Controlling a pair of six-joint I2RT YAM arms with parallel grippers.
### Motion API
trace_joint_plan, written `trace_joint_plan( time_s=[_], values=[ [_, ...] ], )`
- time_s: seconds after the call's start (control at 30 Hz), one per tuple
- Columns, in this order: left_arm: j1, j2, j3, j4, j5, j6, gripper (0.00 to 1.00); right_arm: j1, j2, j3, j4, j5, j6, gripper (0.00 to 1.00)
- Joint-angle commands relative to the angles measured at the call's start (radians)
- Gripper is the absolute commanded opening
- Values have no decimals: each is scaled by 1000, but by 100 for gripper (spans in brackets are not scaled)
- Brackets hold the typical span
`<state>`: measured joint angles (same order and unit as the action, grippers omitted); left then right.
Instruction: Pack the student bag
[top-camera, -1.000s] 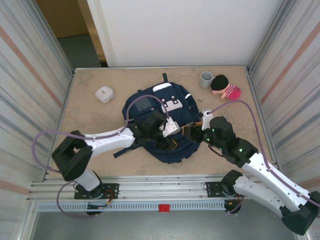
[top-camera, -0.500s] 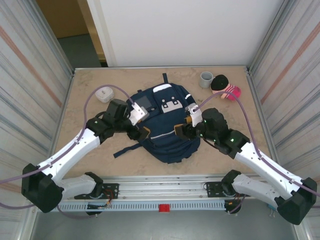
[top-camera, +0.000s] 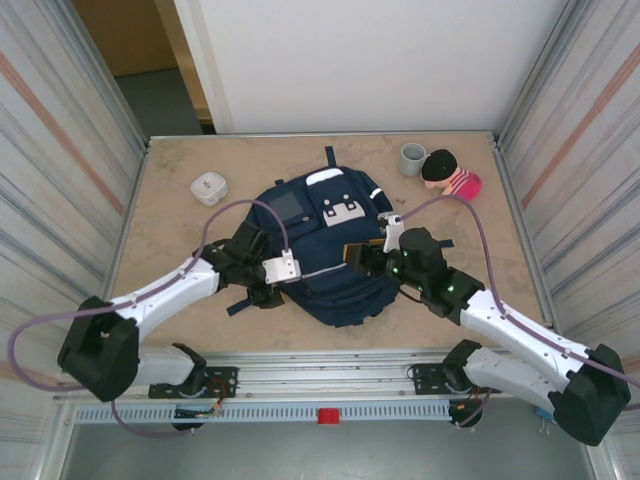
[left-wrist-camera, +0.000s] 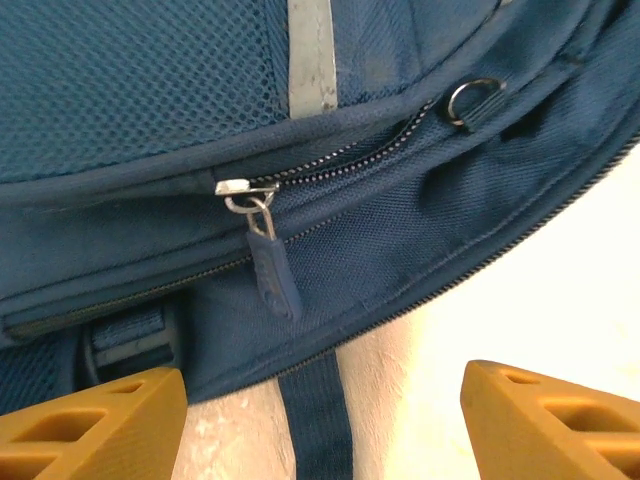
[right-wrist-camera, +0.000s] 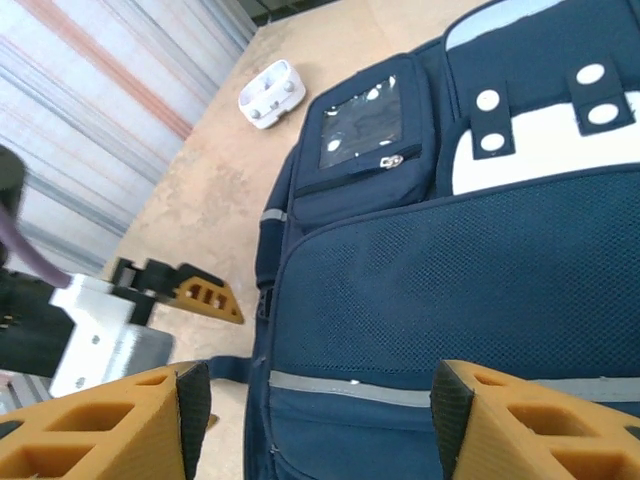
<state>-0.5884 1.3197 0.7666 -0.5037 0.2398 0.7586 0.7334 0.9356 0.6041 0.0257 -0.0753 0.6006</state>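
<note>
The student bag (top-camera: 322, 238), a navy backpack, lies flat mid-table with its white dotted patch (right-wrist-camera: 545, 150) and grey panel (right-wrist-camera: 360, 125) facing up. My left gripper (top-camera: 268, 290) is low at the bag's near-left edge, open. In the left wrist view its orange fingertips (left-wrist-camera: 90, 420) straddle bare table and a dark strap (left-wrist-camera: 318, 415), with a zipper pull (left-wrist-camera: 272, 275) just ahead on the bag's side. My right gripper (top-camera: 358, 258) hovers open above the bag's right side. Its fingers (right-wrist-camera: 530, 420) stand wide over the mesh pocket (right-wrist-camera: 450, 290) and thin white stripe (right-wrist-camera: 400, 390), holding nothing.
A small white case (top-camera: 209, 187) lies at the far left of the table. A grey cup (top-camera: 412, 158) and a pink-and-black plush doll (top-camera: 450, 175) sit at the far right. Corrugated walls close both sides and a metal rail (top-camera: 320, 380) runs along the near edge.
My left gripper left the middle of the bag and moved across to the near-left edge. My right gripper crept left and farther over the bag.
</note>
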Motion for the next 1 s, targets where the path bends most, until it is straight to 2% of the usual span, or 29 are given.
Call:
trace_joint_plan(
  time_s=[0.0,0.13,0.2,0.3,0.4,0.63,0.73,0.83,0.97],
  values=[
    [2,51,49,27,43,31,71,10,-5,-14,63,22,57,62],
    [-3,48,32,93,52,4,64,15,-19,-29,29,46,50,62],
    [-4,50,9,150,22,-1,58,14,-35,-48,38,57,54,62],
    [-3,56,1,190,-5,-24,55,12,-62,-66,37,62,55,62],
    [-3,60,-9,223,34,-32,53,8,-86,-73,22,66,55,62],
    [-16,67,31,156,18,-42,31,3,-124,-80,-51,34,111,65],
    [-16,43,19,153,61,-39,13,-1,-116,-73,-106,17,175,66],
    [-16,38,8,159,84,-44,2,-11,-98,-67,-123,7,255,68],
    [-24,40,21,125,120,-55,0,-22,-29,-16,-188,-14,358,70]
  ],
)
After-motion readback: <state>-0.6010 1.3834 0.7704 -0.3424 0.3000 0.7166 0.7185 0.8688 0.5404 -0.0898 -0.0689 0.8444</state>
